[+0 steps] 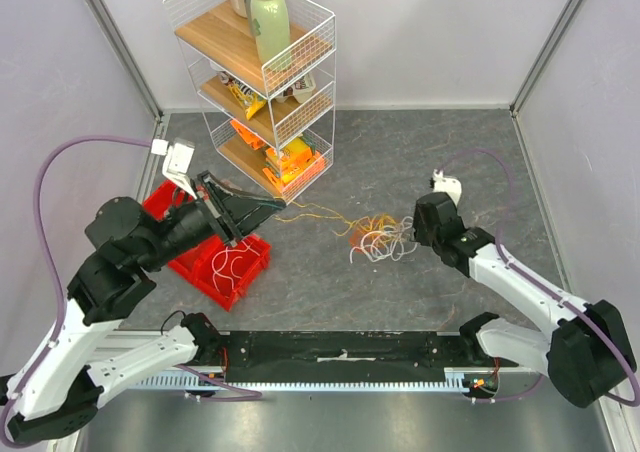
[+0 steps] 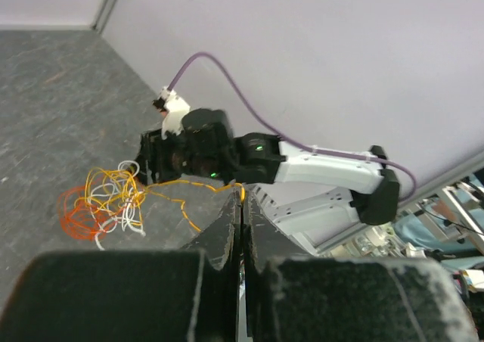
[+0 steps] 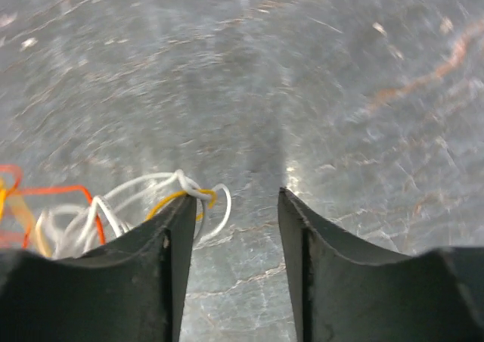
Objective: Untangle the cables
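Two jaws of the left gripper (image 2: pixel 242 194) are pressed together, clenched on a single yellow-orange strand (image 2: pixel 185 183) that leaves their tips. From there the strand is drawn out in a wavy line, and its long axis runs left to right across the grey table (image 1: pixel 420 152) in the top view, dipping slightly toward the near edge. At its right end it joins the cables (image 1: pixel 380 240), a loose tangle lying near the middle of the table, spread wider left to right than front to back. Orange loops are gathered on the tangle's left side, and white loops toward its right and near side.

The right gripper (image 3: pixel 235 196) is released: its jaws stand apart with the end of a loop between them. It is lowered at the tangle's right end, pointing down at the table. This white loop, twisted with a yellow one, is seen at the tip and inner face of its left jaw; whether it touches cannot be told.

A red bin (image 1: pixel 205 262) with white wire in it lies under the left arm. A wire shelf rack (image 1: pixel 300 72) stands just behind the strand's left end, with a pale green bottle (image 1: pixel 268 27) on top and orange packets (image 1: pixel 295 162) on its lowest shelf
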`<state>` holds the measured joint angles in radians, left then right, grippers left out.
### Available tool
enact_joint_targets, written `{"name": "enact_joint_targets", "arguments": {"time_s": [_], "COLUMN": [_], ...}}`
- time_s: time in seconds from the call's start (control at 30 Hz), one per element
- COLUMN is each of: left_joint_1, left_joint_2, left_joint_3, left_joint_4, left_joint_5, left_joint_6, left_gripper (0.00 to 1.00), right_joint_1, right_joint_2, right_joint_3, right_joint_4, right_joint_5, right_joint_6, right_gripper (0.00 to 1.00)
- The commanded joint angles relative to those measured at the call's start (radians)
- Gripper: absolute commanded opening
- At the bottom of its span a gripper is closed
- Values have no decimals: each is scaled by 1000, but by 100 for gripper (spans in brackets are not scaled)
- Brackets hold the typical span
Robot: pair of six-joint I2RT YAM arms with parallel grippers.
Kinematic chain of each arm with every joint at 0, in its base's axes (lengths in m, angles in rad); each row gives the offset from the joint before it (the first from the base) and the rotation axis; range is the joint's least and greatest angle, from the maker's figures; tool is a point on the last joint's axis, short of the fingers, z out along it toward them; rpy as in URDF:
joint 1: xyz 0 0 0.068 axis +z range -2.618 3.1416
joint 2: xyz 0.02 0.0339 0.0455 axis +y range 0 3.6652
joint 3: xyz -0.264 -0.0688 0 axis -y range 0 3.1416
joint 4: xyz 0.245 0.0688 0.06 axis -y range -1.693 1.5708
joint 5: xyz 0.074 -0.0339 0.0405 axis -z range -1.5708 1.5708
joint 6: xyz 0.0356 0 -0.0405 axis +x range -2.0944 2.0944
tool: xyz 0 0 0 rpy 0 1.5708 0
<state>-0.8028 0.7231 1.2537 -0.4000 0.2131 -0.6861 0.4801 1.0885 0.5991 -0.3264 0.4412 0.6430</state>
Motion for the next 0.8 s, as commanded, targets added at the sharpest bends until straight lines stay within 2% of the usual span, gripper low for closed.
{"name": "enact_joint_targets", "arguments": {"time_s": [0.0,0.07,0.1,0.3,0.4,0.53,0.6,0.7,0.77], "left_joint_1": [-1,-1,-3,-1,-1,-1,-1,-2,-1], "left_joint_2": [41,55,65,81,79,68,65,70,75], "left_joint_3": [16,19,19,19,27,39,56,116,154], "left_joint_4": [-66,-71,-72,-74,-82,-89,-92,-94,-89], "left_joint_5": [-75,-75,-73,-55,-49,-50,-49,-32,-15], "left_joint_6": [49,46,45,37,33,25,25,25,25], "left_gripper": [2,2,2,2,2,2,2,2,2], "right_joint_1": [79,161,202,431,531,569,574,574,572], "right_joint_2": [-1,-60,-87,-144,-87,2,62,140,180], "right_joint_3": [131,149,162,180,215,257,255,194,101], "right_joint_4": [-95,-65,-42,133,251,479,564,633,774], "right_joint_5": [-203,-295,-356,-478,-447,-438,-403,-254,-236], "right_joint_6": [-261,-292,-302,-404,-378,-286,-214,-100,-31], "right_gripper": [62,75,78,82,84,84,79,70,56]}}
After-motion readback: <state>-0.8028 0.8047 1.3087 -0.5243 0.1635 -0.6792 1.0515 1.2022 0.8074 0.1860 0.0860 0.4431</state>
